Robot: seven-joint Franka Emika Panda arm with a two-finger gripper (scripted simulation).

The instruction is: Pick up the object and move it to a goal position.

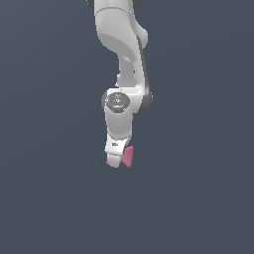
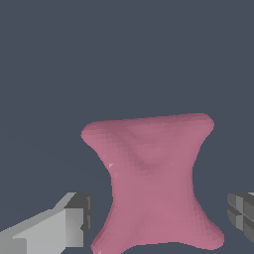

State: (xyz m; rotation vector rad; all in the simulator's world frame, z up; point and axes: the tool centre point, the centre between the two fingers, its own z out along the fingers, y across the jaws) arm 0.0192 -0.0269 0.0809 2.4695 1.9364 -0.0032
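The pink bow-tie-shaped object point(image 2: 156, 183) fills the middle of the wrist view, a matte lump with a narrow pinched waist and two wide ends that flare into blunt points. Going across that picture from its left edge, one grey finger point(image 2: 74, 221) of the gripper point(image 2: 161, 218) comes first, a blocky light-grey piece with a darker pad at its tip; a thin strip of the dark blue-grey surface point(image 2: 124, 59) shows between that pad and the object's waist. Then comes the pink lump itself, and past it another strip of bare surface before the second finger, of which only a dark ribbed pad shows at the picture's edge. The fingers therefore stand spread apart on either side of the waist, neither one touching it. In the exterior view the white Panda arm point(image 1: 121, 44) hangs down the middle of the frame, a round dark-rimmed joint point(image 1: 117, 101) partway along it, and the gripper point(image 1: 115, 159) ends low above the same plain dark surface. The object point(image 1: 128, 157) sits right at the gripper's tip: a sliver of pink peeks out on the exterior view's left and a larger pointed lobe on the exterior view's right, the middle hidden behind the white hand.
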